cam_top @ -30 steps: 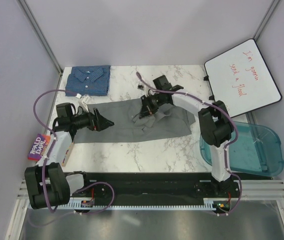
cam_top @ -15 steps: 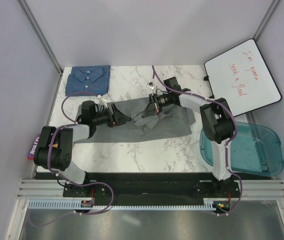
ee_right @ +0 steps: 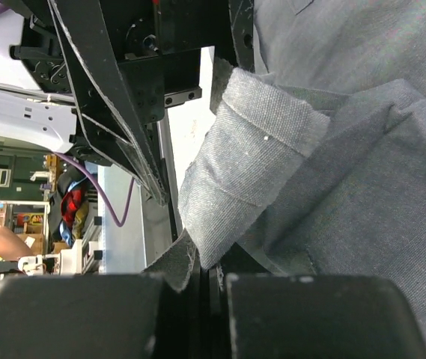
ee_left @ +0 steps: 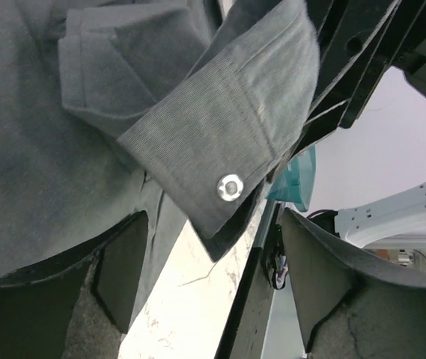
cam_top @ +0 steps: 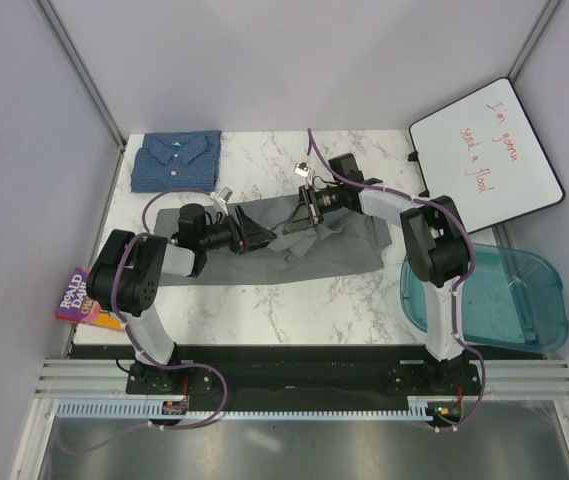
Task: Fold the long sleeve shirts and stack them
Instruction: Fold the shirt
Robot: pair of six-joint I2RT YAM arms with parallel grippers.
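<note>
Left end effector (cam_top: 261,239) lies low over the desk (cam_top: 364,150) just at 9 o'clock of its middle, pointing toward 3 o'clock, with its jaws standing wide apart and gripping nothing. In the left wrist view its two dark fingers (ee_left: 119,277) frame a grey cuff (ee_left: 220,149) that hangs ahead of them, ribbed in fine cord, with one round metal snap (ee_left: 230,187) near its hem.

At 8 o'clock a colourful book (cam_top: 82,298) juts over the desk's edge. At 11 o'clock the blue shirt (cam_top: 176,160) sits folded into a neat rectangle, collar up, finely checked, with a small white button at the neck.

The grey shirt (cam_top: 349,245) stretches across the middle of the desk from 9 to 3 o'clock, plain mid-grey, flat on its left part and rumpled where the sleeve is lifted at the centre.

Right end effector (cam_top: 299,222) is closed on that raised sleeve end; in the right wrist view the folded cloth is pinched between its fingers (ee_right: 310,314).

At 2 o'clock a whiteboard (cam_top: 486,155) with red writing leans by the desk, and at 4 o'clock sits a teal tub (cam_top: 509,290).
</note>
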